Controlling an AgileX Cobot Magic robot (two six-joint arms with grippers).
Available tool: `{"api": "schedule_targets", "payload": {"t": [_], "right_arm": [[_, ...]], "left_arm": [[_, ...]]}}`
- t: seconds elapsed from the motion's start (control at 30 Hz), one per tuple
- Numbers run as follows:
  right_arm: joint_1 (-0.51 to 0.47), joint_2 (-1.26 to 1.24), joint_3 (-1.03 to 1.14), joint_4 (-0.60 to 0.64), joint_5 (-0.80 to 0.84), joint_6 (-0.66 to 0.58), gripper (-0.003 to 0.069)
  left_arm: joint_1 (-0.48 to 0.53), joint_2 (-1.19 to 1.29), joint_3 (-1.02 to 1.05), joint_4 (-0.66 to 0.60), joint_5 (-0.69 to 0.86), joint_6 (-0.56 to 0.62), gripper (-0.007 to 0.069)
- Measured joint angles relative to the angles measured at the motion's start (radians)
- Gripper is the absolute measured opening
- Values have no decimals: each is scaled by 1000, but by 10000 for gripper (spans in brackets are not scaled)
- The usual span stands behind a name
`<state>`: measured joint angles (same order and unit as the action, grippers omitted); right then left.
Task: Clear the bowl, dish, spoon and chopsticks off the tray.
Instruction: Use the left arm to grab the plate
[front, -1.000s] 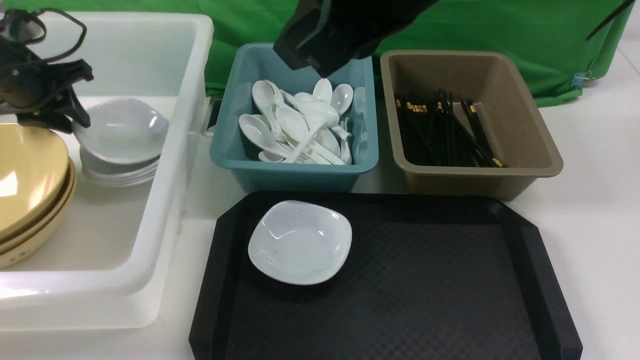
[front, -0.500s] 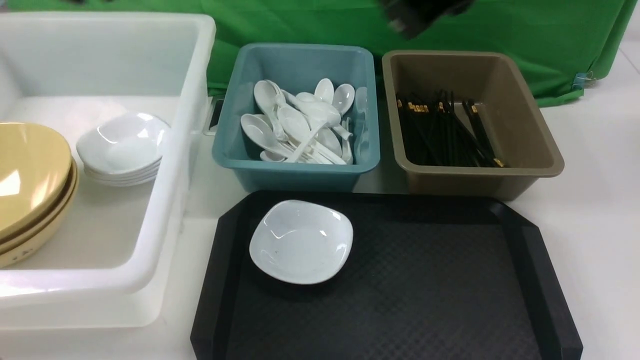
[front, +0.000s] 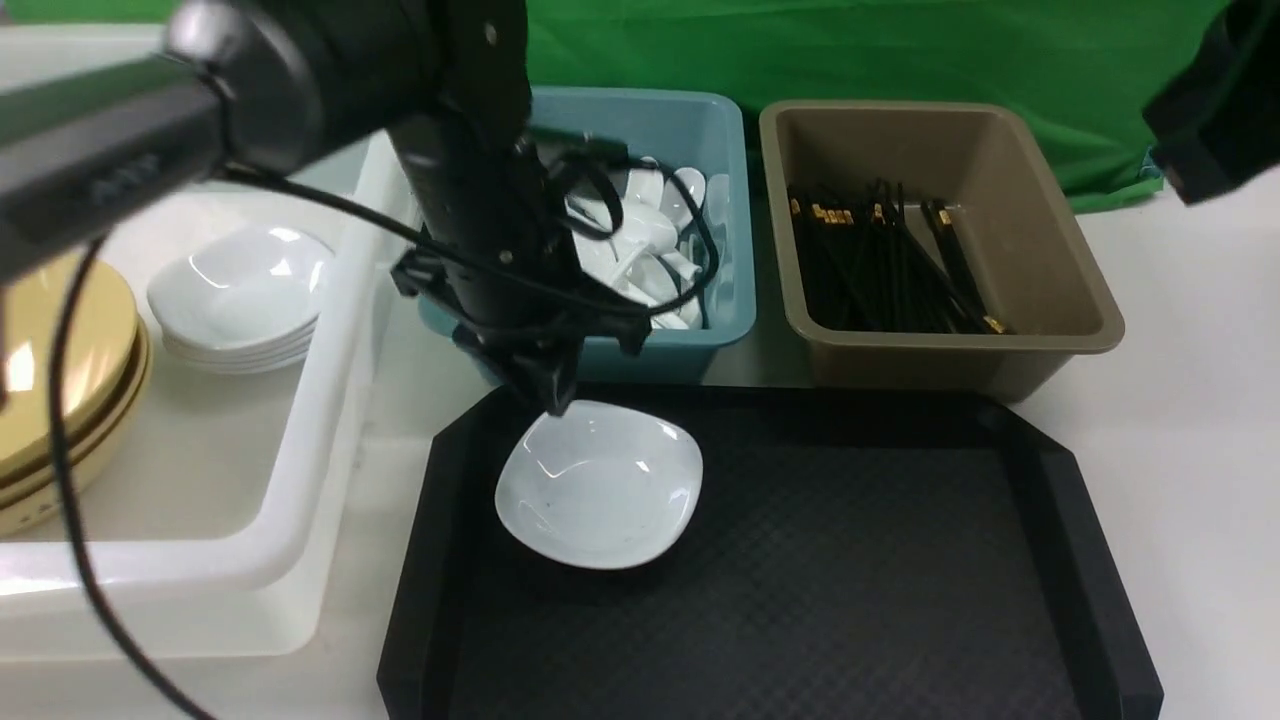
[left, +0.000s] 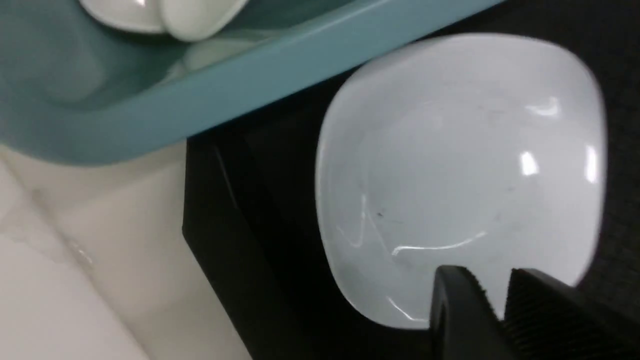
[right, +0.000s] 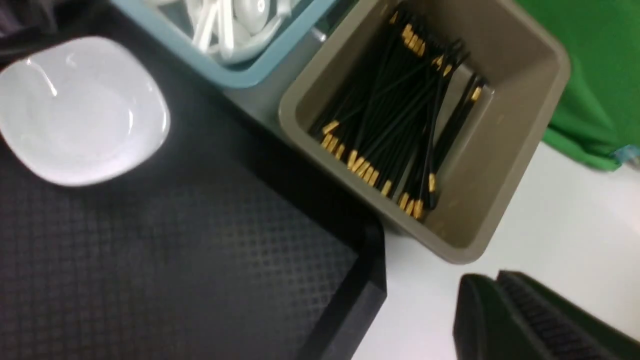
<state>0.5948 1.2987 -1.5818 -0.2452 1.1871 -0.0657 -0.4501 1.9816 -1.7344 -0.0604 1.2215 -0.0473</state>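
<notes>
White, squarish glossy dish (front: 598, 485) sat on the black diamond-textured plastic tray (front: 850, 560). The left gripper (left: 501, 287) hung above its rim, jaws nearly together. The right gripper (right: 487, 285) was closed.

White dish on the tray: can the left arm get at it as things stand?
Probably yes. The left gripper hangs above the far rim of the dish, and nothing lies in or over the dish. The teal bin close behind may crowd the approach.
</notes>
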Motion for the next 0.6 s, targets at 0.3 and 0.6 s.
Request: {"api": "schedule_targets", "payload": {"t": [0.3,0.6], "right_arm": [[0,-22,16,2,-22,6,22],[0,-22,16,3,-24,12,22]], "left_arm": [[0,135,1,77,-33,-59,459],[13,211,3,43,-63,-61,479]]}}
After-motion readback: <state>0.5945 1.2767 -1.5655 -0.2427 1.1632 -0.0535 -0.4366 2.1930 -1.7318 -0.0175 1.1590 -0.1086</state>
